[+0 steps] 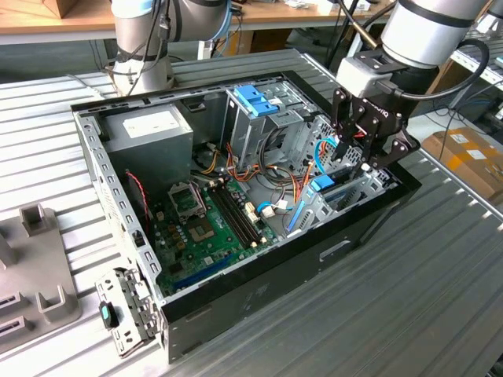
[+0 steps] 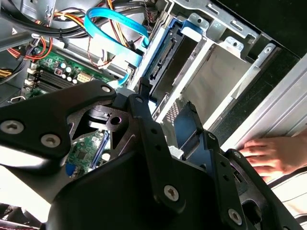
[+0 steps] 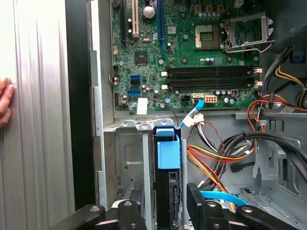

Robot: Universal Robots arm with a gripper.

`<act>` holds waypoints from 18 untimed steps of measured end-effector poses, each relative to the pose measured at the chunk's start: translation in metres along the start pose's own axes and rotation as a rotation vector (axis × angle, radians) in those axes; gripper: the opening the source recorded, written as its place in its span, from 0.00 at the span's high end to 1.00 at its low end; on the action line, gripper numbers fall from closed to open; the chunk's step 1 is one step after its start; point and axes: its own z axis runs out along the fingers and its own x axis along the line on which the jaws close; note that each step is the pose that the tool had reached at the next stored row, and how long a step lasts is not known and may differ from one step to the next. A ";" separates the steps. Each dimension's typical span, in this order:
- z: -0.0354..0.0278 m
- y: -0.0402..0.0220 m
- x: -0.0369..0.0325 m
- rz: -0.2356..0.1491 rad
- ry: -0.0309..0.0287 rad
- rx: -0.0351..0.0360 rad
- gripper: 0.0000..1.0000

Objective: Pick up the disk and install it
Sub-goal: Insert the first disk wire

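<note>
- The pick-up part looks done: the disk (image 3: 169, 152) is seen standing on edge in the drive bay at a front corner of the open computer case (image 1: 259, 308). The blue end of its carrier is turned toward the motherboard (image 3: 192, 52).
- The gripper (image 1: 355, 163) is hung right over that bay, at the disk's outer end. Whether it's clamped on the disk or let go can't be told, since the contact is hidden behind the black linkage.
- How deep the disk is seated can't be called for sure either. It's reckoned to be mostly slotted in, with maybe the last bit of seating left.
- What looks like the disk's connector edge is shown bare in the second wrist view, and a blue data cable (image 2: 115, 26) is looped loose just beside it. So if cabling counts as installing, that bit isn't done.
- Elsewhere inside the case, a grey power-supply box (image 1: 149, 129) is sat at the corner well away from the disk. An upright metal cage topped by a blue bracket (image 1: 255, 100) is stood between the two.
- The case is laid on its side on a ribbed metal bench (image 1: 448, 306).
- A person's hand (image 2: 271, 155) is rested at the bench's outer edge, across a strip of bare bench from the case wall nearest the bay, so it's not close to the action.
- Around the case, a grey fixture block (image 1: 31, 267) and a cardboard box (image 1: 468, 153) are sat off to opposite sides. A second robot arm's base (image 1: 141, 39) is planted behind it, with wooden desks (image 1: 47, 16) further back.
</note>
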 end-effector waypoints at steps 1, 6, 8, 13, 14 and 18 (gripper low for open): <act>-0.0018 0.0000 0.0001 0.000 -0.0001 0.0000 0.51; -0.0061 -0.0001 0.0002 0.000 -0.0002 0.0000 0.51; -0.0064 -0.0001 0.0002 0.000 -0.0001 0.0000 0.51; -0.0065 -0.0001 0.0002 0.000 0.0000 0.0000 0.51; -0.0065 -0.0001 0.0002 0.000 0.0000 0.0000 0.51; -0.0068 -0.0001 -0.0003 0.000 0.0003 0.0000 0.51</act>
